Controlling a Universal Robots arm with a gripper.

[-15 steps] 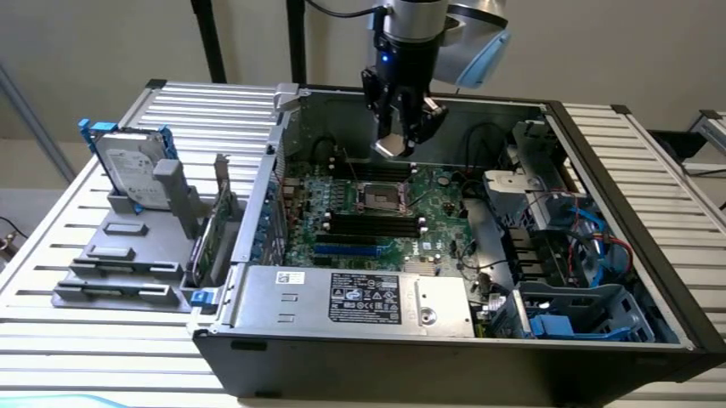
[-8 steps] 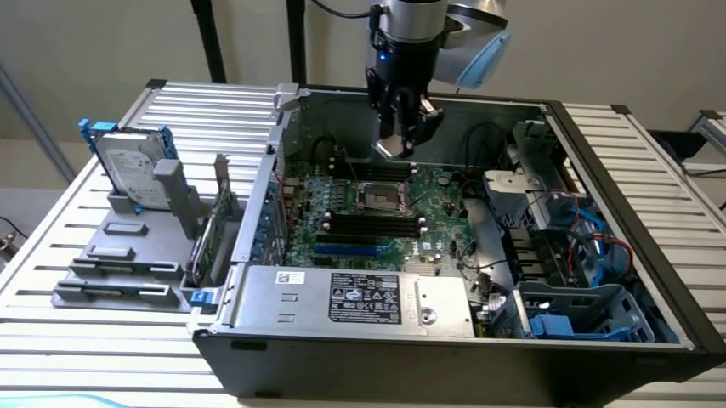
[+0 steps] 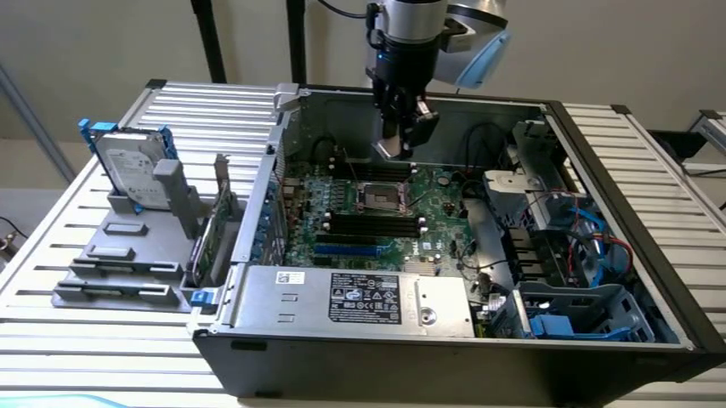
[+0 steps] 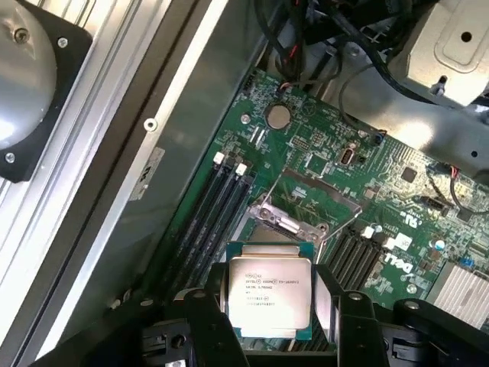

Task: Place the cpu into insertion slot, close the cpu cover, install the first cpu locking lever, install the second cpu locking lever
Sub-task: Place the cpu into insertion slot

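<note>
The cpu point(image 4: 270, 294), a flat square chip with a dull silver printed top, sits between the two black fingers point(image 4: 208, 313) of my gripper point(image 4: 271, 315), which is shut on its edges. In the exterior view the gripper point(image 3: 397, 143) hangs inside the open computer case with the cpu point(image 3: 393, 150) a short way above the green board and slightly behind the insertion slot point(image 3: 383, 197). The cpu cover point(image 4: 294, 220), a silvery frame, stands raised just beyond the held chip. Thin locking levers lie beside the socket; their exact position is hard to make out.
Black memory slots point(image 3: 369, 225) lie in front of the socket. A power supply point(image 3: 352, 297) fills the case's front. A blue drive cage point(image 3: 579, 310) and cables crowd the exterior view's right. A hard drive point(image 3: 131, 166) stands on a grey holder outside the case.
</note>
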